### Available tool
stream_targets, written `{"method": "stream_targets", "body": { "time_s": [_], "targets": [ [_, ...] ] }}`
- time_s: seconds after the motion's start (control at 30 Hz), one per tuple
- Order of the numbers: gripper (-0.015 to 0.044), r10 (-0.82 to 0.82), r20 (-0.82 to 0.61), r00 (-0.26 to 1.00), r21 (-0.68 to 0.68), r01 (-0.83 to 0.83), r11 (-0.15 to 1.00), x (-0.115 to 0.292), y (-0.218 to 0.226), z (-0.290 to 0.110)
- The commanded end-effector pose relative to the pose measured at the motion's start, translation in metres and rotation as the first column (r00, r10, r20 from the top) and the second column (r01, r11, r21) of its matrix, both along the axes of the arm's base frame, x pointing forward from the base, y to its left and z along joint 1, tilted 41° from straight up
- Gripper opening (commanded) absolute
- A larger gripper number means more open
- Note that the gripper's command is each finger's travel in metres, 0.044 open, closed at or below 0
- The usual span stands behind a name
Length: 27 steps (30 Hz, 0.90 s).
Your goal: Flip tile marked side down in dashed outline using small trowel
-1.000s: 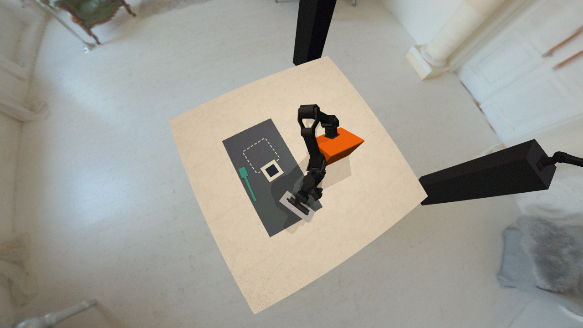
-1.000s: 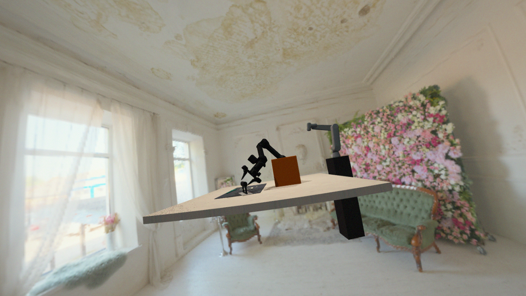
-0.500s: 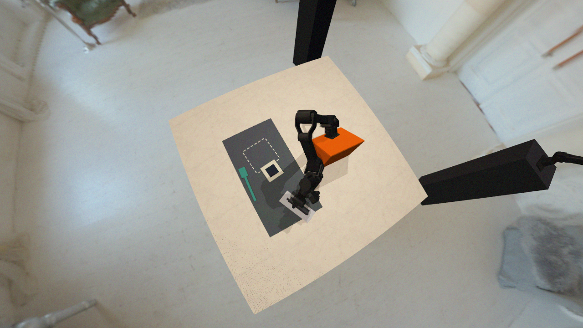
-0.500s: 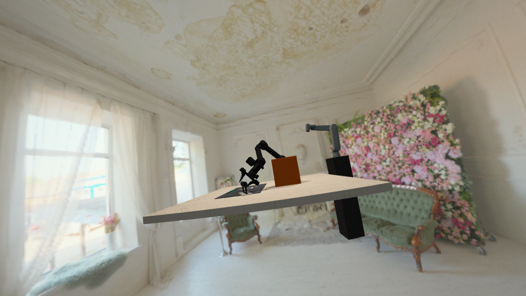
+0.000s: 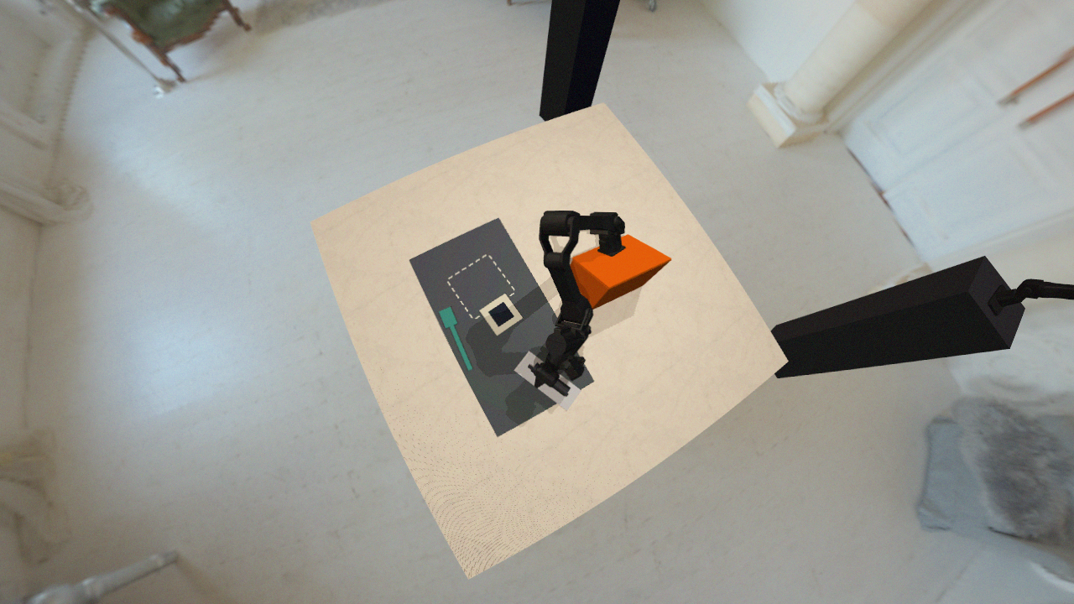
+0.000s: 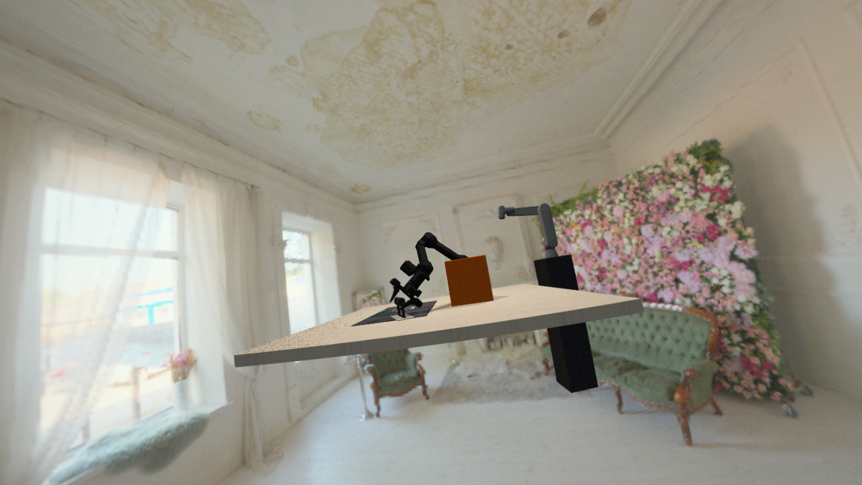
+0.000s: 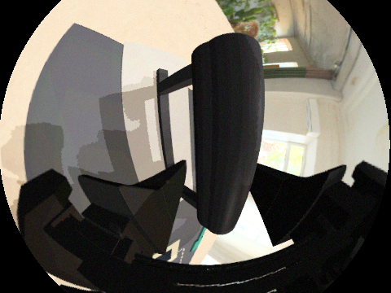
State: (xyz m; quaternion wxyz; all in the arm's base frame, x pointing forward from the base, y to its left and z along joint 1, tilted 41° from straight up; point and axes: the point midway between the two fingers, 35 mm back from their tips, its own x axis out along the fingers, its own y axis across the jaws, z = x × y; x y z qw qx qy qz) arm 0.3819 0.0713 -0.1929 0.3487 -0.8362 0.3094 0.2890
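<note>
The small trowel [image 5: 557, 384] [image 6: 402, 316] [image 7: 228, 130] has a pale grey blade and a black handle, and lies on the near right end of the dark mat [image 5: 480, 240] [image 7: 71, 87]. My gripper [image 5: 546, 373] [image 6: 399, 307] [image 7: 214, 164] is low over it. Its fingers are open, one on each side of the handle. The cream tile [image 5: 501, 315] lies with its dark marked square up, overlapping the near corner of the dashed outline [image 5: 470, 268].
A teal spatula-like tool [image 5: 456, 337] [image 7: 201, 236] lies on the mat's left edge. The arm's orange base block [image 5: 619, 272] [image 6: 469, 279] stands right of the mat. Black camera posts [image 5: 574, 52] [image 5: 894, 319] [image 6: 563, 325] stand at the table's far and right edges.
</note>
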Motion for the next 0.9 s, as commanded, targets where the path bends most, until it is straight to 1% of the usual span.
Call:
{"method": "stream_targets", "body": {
  "time_s": [0.0,0.1,0.67,0.87],
  "targets": [
    [0.0195,0.005,0.001,1.000,0.002,-0.005,1.000,0.0020,0.0001,-0.0015],
    [0.0116,0.005,0.001,1.000,0.002,-0.005,1.000,0.0020,0.0001,-0.0015],
    [0.0003,0.005,0.001,1.000,0.002,-0.005,1.000,0.0020,0.0001,-0.0015],
    [0.0000,0.004,0.001,1.000,0.003,-0.004,1.000,0.0041,0.0063,0.0053]
  ]
}}
